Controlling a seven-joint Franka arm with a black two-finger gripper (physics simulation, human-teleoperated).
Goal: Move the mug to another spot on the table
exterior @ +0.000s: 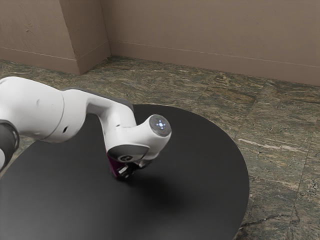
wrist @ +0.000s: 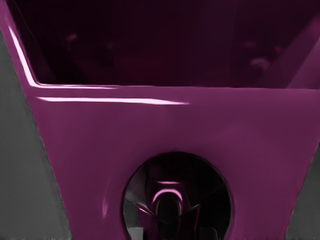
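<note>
The arm reaches down from the exterior view's left, with the end effector (exterior: 126, 172) low over the round black counter (exterior: 200, 175). The purple mug (exterior: 113, 167) sits directly under the hand near the counter's middle, mostly hidden by the wrist housing. In the wrist view the mug (wrist: 160, 135) lies close beneath the hand (handle opening nearest the camera). Whether the end effector is apart, together or clamped on the mug cannot be told.

Soft even light; white glare streaks on the mug (wrist: 165, 135)
</note>
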